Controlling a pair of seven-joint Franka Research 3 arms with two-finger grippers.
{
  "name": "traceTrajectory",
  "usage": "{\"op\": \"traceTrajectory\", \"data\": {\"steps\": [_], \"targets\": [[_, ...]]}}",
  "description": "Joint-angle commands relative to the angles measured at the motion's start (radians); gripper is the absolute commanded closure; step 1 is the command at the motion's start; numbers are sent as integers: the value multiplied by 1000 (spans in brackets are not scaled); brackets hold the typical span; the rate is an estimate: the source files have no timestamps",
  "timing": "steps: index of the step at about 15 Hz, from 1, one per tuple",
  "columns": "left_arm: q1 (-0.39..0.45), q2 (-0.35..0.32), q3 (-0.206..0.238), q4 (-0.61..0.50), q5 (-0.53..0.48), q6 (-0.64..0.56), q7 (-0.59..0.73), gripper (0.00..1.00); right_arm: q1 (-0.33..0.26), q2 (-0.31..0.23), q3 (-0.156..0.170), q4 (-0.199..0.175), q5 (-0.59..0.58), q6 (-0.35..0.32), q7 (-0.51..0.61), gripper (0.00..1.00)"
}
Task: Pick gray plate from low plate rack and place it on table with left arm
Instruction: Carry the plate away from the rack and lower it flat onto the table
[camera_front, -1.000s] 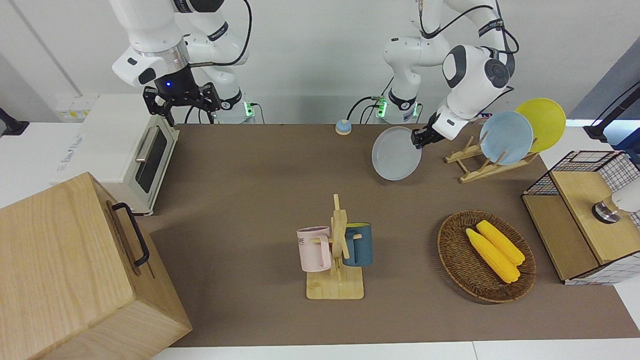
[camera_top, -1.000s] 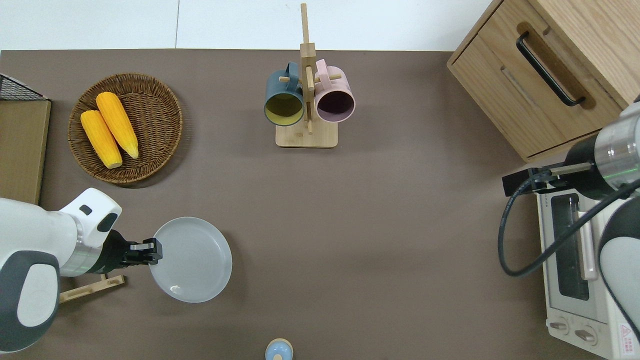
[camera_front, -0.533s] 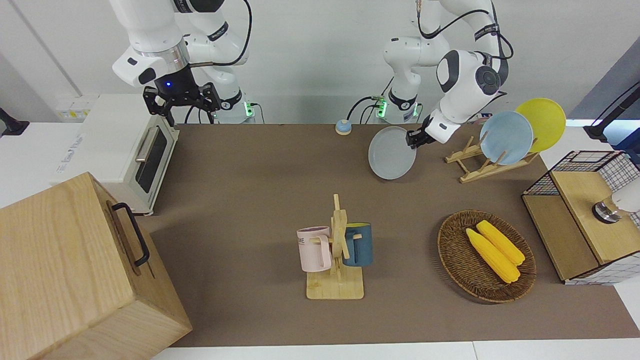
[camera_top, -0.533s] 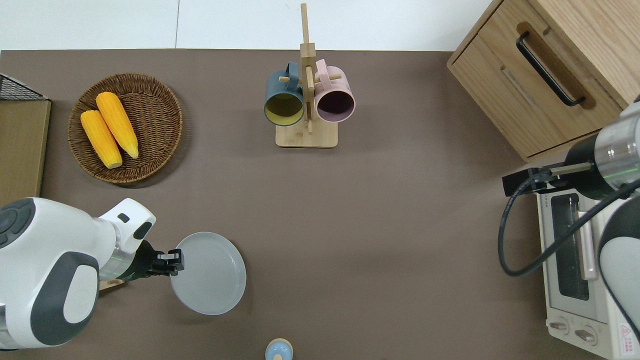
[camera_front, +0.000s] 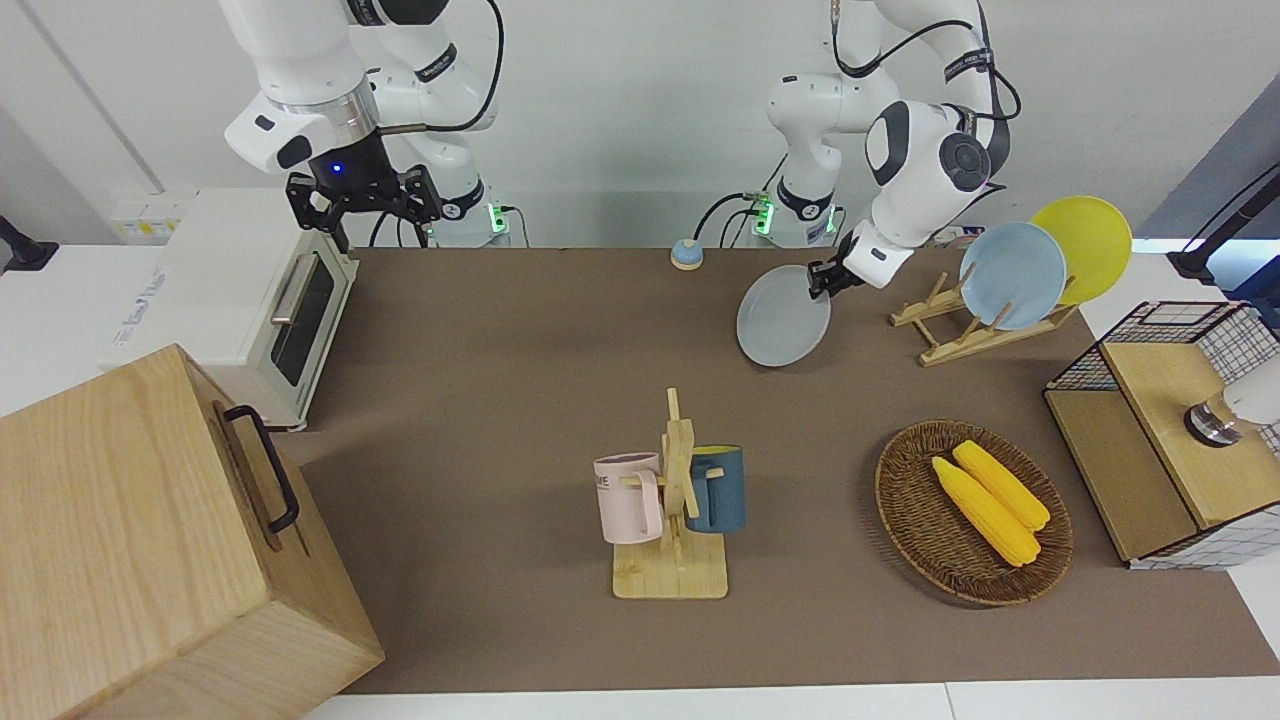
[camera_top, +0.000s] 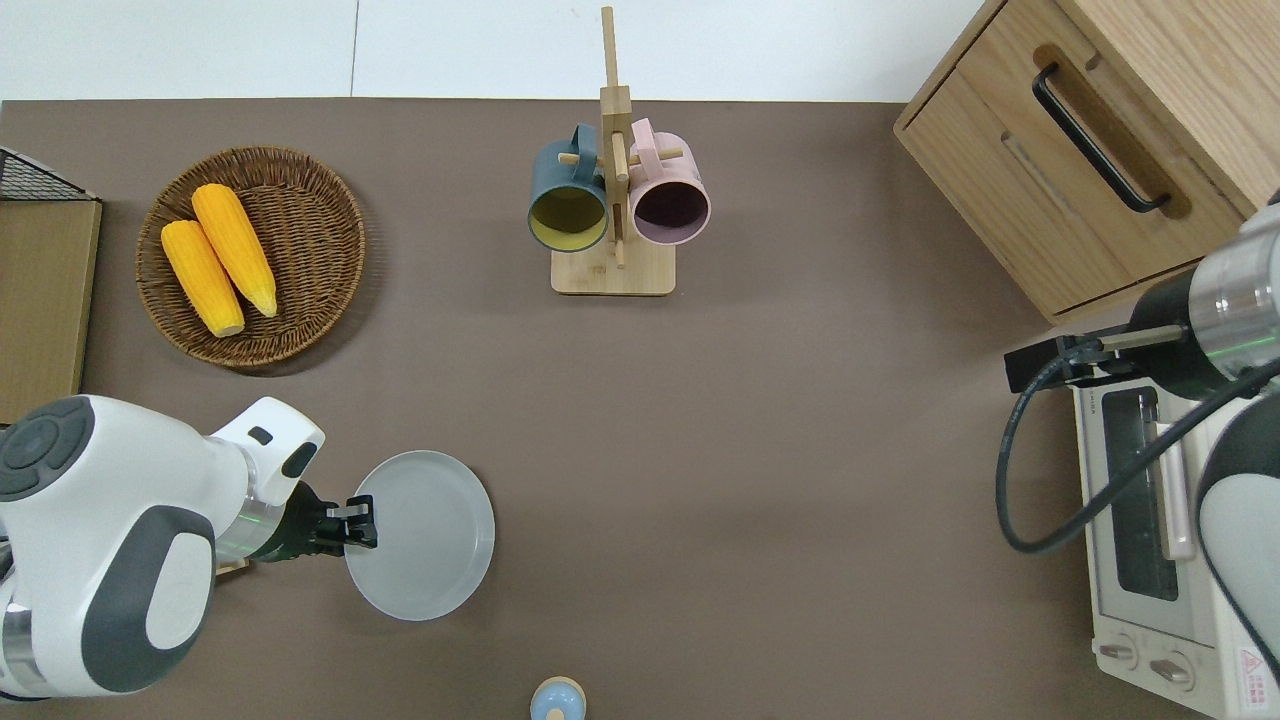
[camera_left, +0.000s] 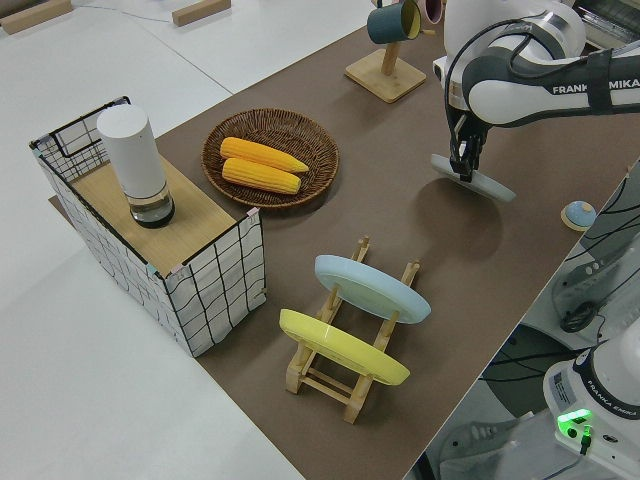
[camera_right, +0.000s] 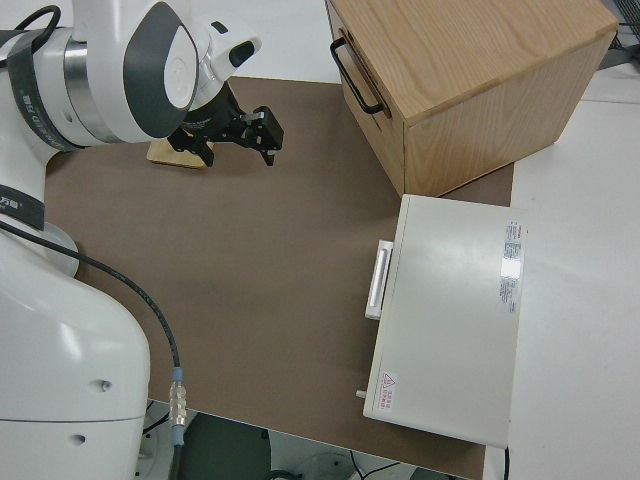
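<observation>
My left gripper is opening at the rim of the gray plate. The plate is tilted, low over the brown table, away from the low plate rack. The overhead view shows the gripper and plate over bare table, between the rack end and a small blue bell. The left side view shows the plate with its shadow on the table below. The rack holds a light-blue plate and a yellow plate. My right gripper is parked, open.
A wicker basket with two corn cobs lies farther from the robots than the rack. A mug stand with a pink and a blue mug stands mid-table. A blue bell, a toaster oven, a wooden drawer box and a wire crate are also there.
My left gripper has moved the gray plate only slightly sideways and lowered it a little. The right arm has not moved.
</observation>
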Motion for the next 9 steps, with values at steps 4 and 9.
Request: {"op": "traceTrajectory", "data": {"steps": [4,9], "targets": [[-12,7,-2,6,19,18,-33,486,-20,-3,17,9,-2,-14,13,17],[1,9,4,62,85,21,-31,126,-20,-3,17,9,-2,-14,13,17]]}}
